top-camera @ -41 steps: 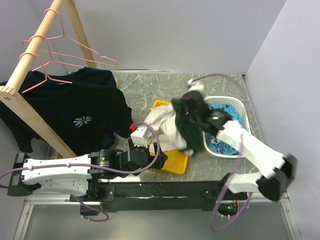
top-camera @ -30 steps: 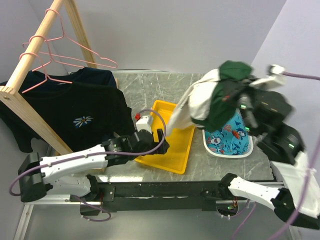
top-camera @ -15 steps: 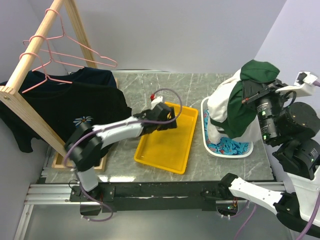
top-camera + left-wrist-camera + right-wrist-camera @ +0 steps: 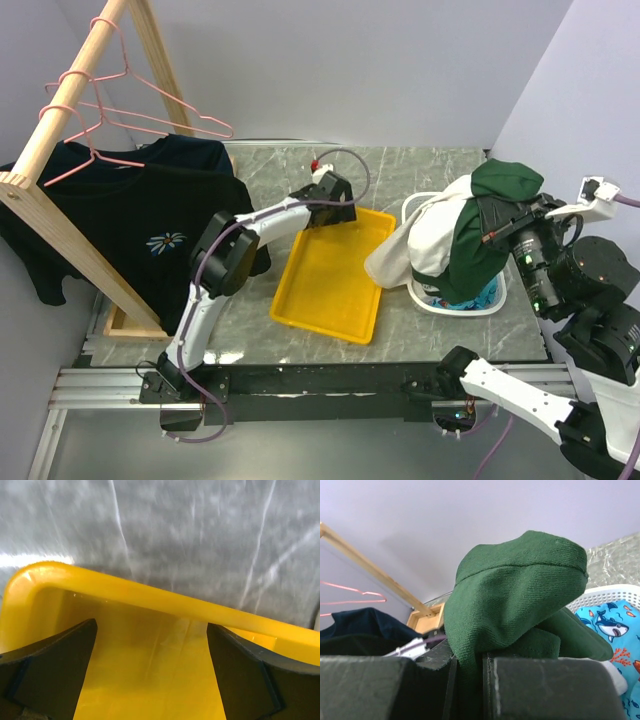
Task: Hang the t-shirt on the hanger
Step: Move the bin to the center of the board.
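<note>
A grey marble table point(image 4: 420, 165) carries a yellow tray point(image 4: 325, 280) near its middle; every place below is told from that tray.

Left of the tray a slanted wooden clothes rack point(image 4: 38, 140) rises. A black t-shirt with a daisy print point(image 4: 150, 230) hangs from it, and its hem reaches close to the tray's left side.

Right of the tray, the t-shirt point(image 4: 470, 240), dark green with large off-white parts, is held up in a bunch. Its white part droops down toward the tray's right rim.

Under that bunch, just right of the tray, a white plastic basket point(image 4: 455, 308) stands with a blue patterned cloth point(image 4: 615, 625) inside.

Far left of the tray and above the black shirt, the hanger point(image 4: 210, 118), thin pink wire, hooks over the rack rail beside a second pink one. It is well apart from the green t-shirt.

The right gripper point(image 4: 469, 680), right of the tray and above the basket, has its two fingers pressed together with a fold of the green cloth pinched between them.

The left gripper point(image 4: 150, 680) is at the tray's far rim. Its fingers are spread wide, with only yellow plastic showing between them.
</note>
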